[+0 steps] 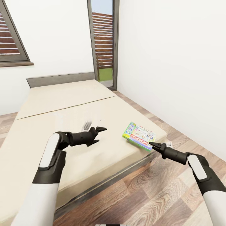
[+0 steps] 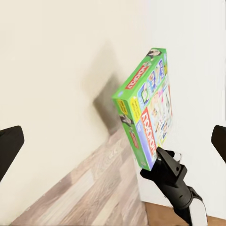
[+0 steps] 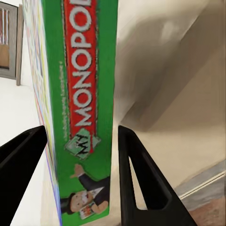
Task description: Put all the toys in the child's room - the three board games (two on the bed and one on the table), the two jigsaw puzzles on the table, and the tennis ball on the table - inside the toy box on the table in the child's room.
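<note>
The white-green Monopoly box (image 1: 139, 135) with its red banner is at the right front corner of the beige bed (image 1: 62, 103), tilted, with a shadow under it. My right gripper (image 1: 153, 145) is shut on the box's near edge. In the right wrist view the box (image 3: 80, 94) stands between both fingers (image 3: 141, 179). The left wrist view shows the box (image 2: 146, 108) held at a corner by the right gripper (image 2: 162, 157). My left gripper (image 1: 102, 128) hovers open over the mattress, left of the box, with nothing between its fingers.
A white wall (image 1: 175, 62) runs close along the bed's right side, with a strip of wood-plank floor (image 1: 175, 125) between them. A tall dark-framed window (image 1: 103, 44) stands behind the grey headboard (image 1: 59, 78). A small blurred pale thing (image 1: 87, 125) lies by the left gripper.
</note>
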Motion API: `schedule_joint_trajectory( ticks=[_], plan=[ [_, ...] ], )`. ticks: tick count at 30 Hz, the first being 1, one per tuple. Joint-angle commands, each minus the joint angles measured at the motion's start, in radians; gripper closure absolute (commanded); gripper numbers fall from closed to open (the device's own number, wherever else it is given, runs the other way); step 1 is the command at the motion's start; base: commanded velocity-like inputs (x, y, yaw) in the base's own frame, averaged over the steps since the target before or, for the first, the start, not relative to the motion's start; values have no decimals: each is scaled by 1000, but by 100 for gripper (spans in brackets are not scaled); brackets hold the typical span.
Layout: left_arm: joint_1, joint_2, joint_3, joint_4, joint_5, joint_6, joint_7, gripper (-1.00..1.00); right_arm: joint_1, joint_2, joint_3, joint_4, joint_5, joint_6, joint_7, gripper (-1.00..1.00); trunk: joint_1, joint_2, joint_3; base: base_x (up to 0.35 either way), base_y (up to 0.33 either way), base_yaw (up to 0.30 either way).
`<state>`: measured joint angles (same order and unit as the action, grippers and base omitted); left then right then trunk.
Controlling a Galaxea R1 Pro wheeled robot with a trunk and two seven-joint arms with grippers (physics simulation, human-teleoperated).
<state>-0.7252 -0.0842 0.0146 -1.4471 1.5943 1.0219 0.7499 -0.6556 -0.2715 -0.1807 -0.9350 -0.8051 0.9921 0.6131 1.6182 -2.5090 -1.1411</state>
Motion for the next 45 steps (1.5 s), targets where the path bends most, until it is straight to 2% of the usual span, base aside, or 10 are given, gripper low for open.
schedule_joint_trajectory(
  ticks=[1,6,13,23,33,45],
  plan=[
    [13,0,2,-17,10,3,6,-100,9,-2,-3,-24,6,5,5,100,0,0,-1,0,0,0],
    [47,3,4,-64,16,6,-12,-100,54,-11,-6,-122,6,5,3,100,0,0,-1,0,0,0],
    [69,10,7,-125,22,10,-23,-100,102,-26,-14,-225,8,5,2,100,0,0,-1,0,0,0],
    [76,27,11,-151,25,11,-32,-100,128,-48,-20,-266,13,7,-2,100,0,0,-1,0,0,0],
    [80,33,13,-158,25,12,-46,-100,133,-65,-26,-279,14,15,-4,100,-5,2,38,0,0,-23],
    [81,34,16,-158,24,11,-47,-100,136,-70,-26,-303,15,19,-4,100,-10,5,84,0,0,-221]
  ],
)
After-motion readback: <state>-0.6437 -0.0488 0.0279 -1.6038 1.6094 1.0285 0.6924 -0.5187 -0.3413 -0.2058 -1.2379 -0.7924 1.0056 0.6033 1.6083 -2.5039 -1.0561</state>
